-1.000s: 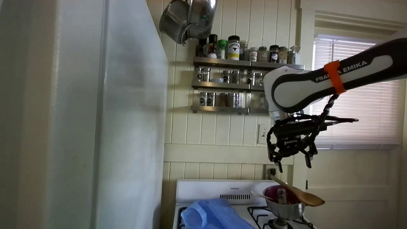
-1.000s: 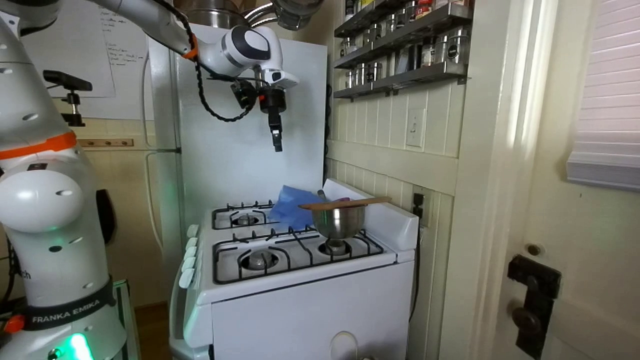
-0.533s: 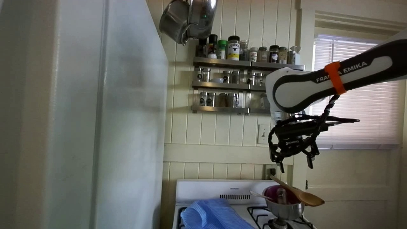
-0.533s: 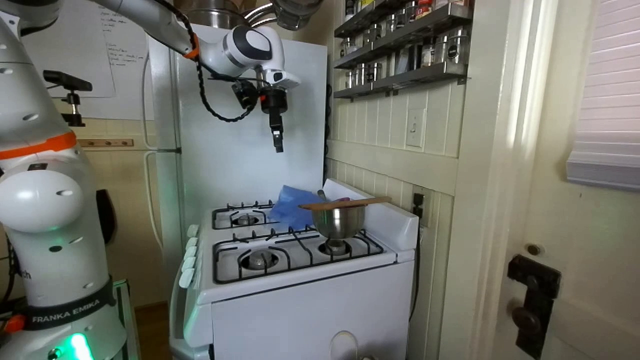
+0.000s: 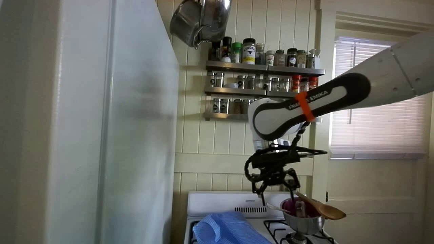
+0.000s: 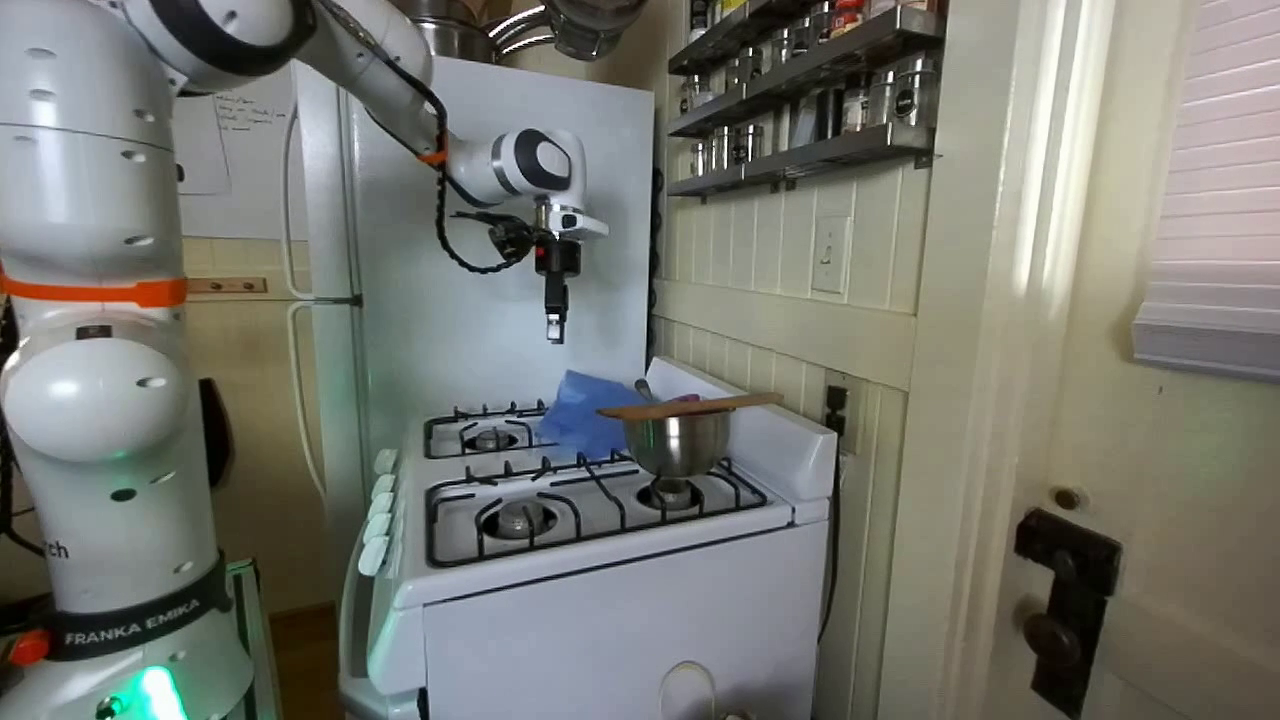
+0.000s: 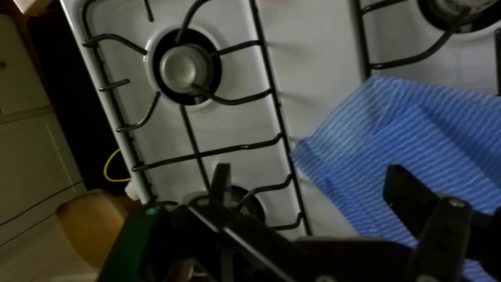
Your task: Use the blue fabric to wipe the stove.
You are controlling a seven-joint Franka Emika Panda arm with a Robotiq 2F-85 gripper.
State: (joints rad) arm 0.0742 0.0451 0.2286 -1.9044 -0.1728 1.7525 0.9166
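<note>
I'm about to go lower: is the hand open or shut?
Open. An exterior view shows the hand spread; in the wrist view, stove and blue fabric show between its fingers.

Blue fabric (image 7: 422,137): striped in paler, wavy lines, lying rumpled, one loose fold raised in an exterior view. Rests on the white stove (image 6: 600,610), over the strip (image 7: 313,47) between the black grates (image 7: 244,147) and partly onto one of them. A corner reaches the other grate's edge; contact hard to tell. Backguard (image 5: 210,203) upright, pale knobs (image 6: 374,556) along the front.
</note>
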